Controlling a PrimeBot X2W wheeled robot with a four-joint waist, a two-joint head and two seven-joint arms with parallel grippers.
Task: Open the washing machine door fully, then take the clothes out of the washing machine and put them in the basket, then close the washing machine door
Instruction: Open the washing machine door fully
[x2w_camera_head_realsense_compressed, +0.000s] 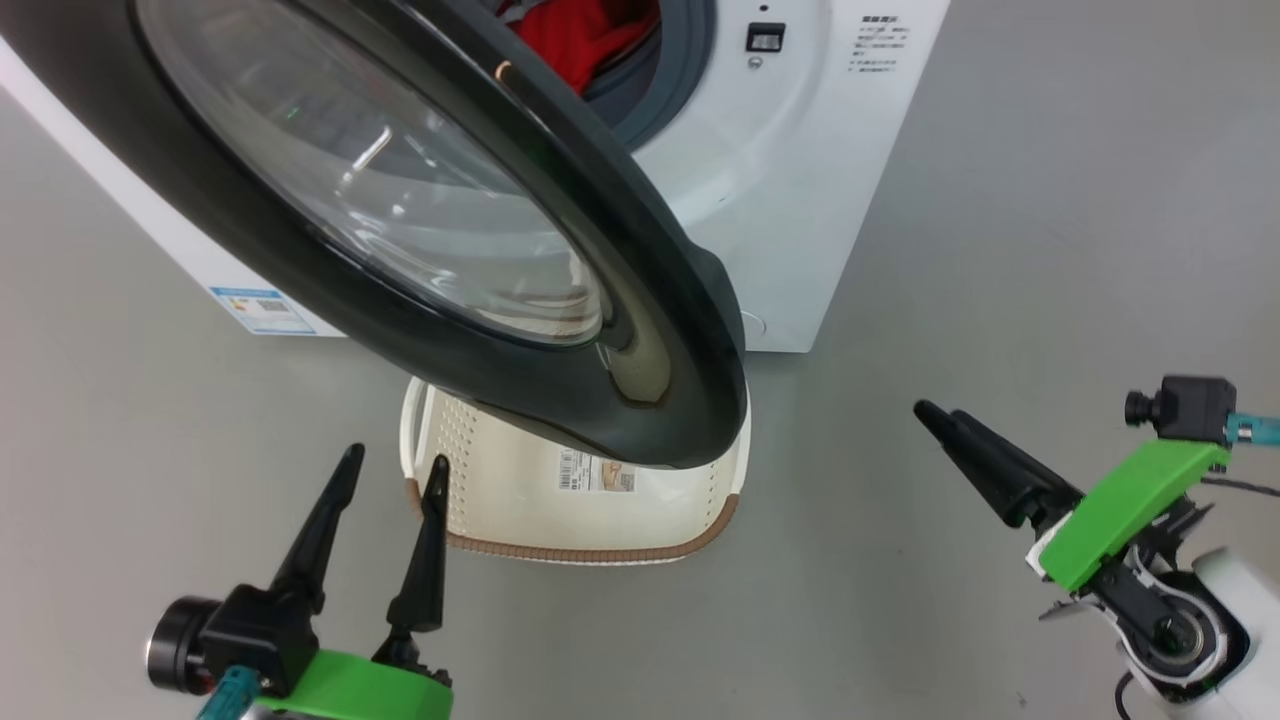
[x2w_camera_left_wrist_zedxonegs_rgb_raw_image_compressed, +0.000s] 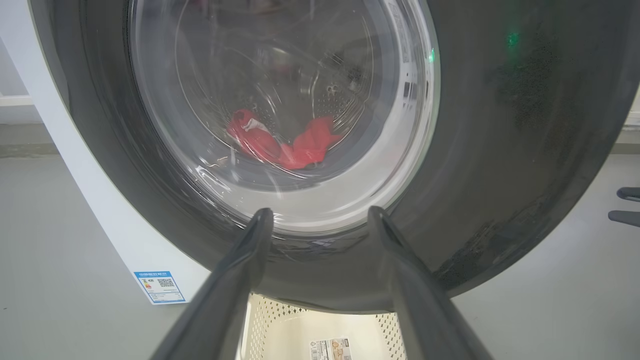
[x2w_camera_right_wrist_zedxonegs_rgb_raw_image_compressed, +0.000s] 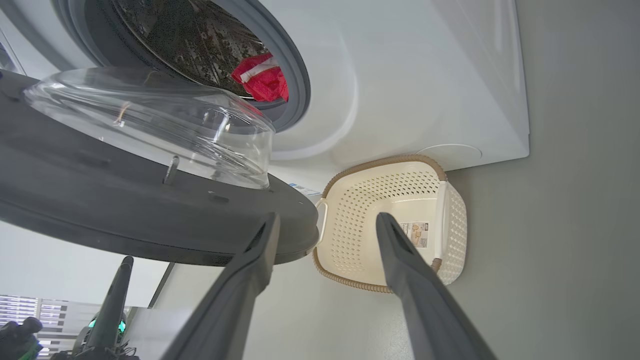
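The washing machine door (x2w_camera_head_realsense_compressed: 560, 260) stands part-way open, its black rim and glass bowl hanging over the cream basket (x2w_camera_head_realsense_compressed: 500, 500) on the floor. Red clothes (x2w_camera_head_realsense_compressed: 590, 40) lie inside the drum of the white washing machine (x2w_camera_head_realsense_compressed: 800, 200). My left gripper (x2w_camera_head_realsense_compressed: 393, 465) is open and empty, low in front of the door, just left of the basket. My right gripper (x2w_camera_head_realsense_compressed: 940, 412) is off to the right of the door's free edge and touches nothing. In the right wrist view the right gripper (x2w_camera_right_wrist_zedxonegs_rgb_raw_image_compressed: 327, 217) is open, with the basket (x2w_camera_right_wrist_zedxonegs_rgb_raw_image_compressed: 455, 220) and the clothes (x2w_camera_right_wrist_zedxonegs_rgb_raw_image_compressed: 262, 80) beyond it.
Grey floor surrounds the machine, with open room to the right. In the left wrist view, the clothes (x2w_camera_left_wrist_zedxonegs_rgb_raw_image_compressed: 300, 145) show through the door (x2w_camera_left_wrist_zedxonegs_rgb_raw_image_compressed: 500, 150) glass, and the basket (x2w_camera_left_wrist_zedxonegs_rgb_raw_image_compressed: 280, 325) lies beneath it. A blue label sticker (x2w_camera_head_realsense_compressed: 262, 310) marks the machine's side.
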